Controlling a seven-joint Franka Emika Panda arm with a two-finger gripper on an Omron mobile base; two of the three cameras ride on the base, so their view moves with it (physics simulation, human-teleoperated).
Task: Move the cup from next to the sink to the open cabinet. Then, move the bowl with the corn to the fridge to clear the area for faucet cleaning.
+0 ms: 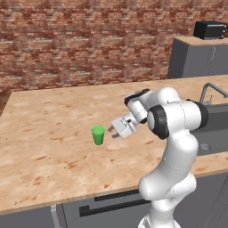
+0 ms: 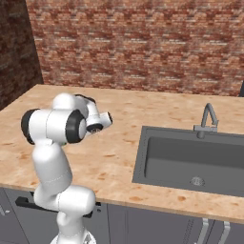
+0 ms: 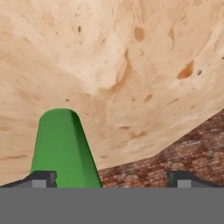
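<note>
From the left base view, the green cup (image 1: 98,135) stands upright on the wooden bench (image 1: 49,133), well to the left of the sink (image 1: 213,127) and out in the open middle of the worktop. The white arm (image 1: 171,147) rises at the lower right and bends over toward the cup, and the claw (image 1: 115,129) is just beside the cup on its right, pointing at it from the side, with a small gap between them. The faucet (image 1: 212,91) stands behind the sink at the right edge, and a dark appliance (image 1: 209,30) sits on a grey cabinet unit (image 1: 196,58) in the far right corner against the brick wall (image 1: 89,40). From the right base view, the arm (image 2: 57,157) rises at the lower left with its wrist turned back to the right; the dark grey sink (image 2: 190,159) with its round drain (image 2: 197,181) is set into the bench (image 2: 119,138) to the right, and the faucet (image 2: 208,120) stands at its back rim. The hand view looks along the claw (image 3: 112,178), whose two dark fingertips (image 3: 42,177) stand wide apart, open and holding nothing; the cup (image 3: 63,148) appears close by the left fingertip, off to one side of the gap between the tips, with the bench (image 3: 131,65) behind it and brick wall (image 3: 183,148) at the lower right.
</note>
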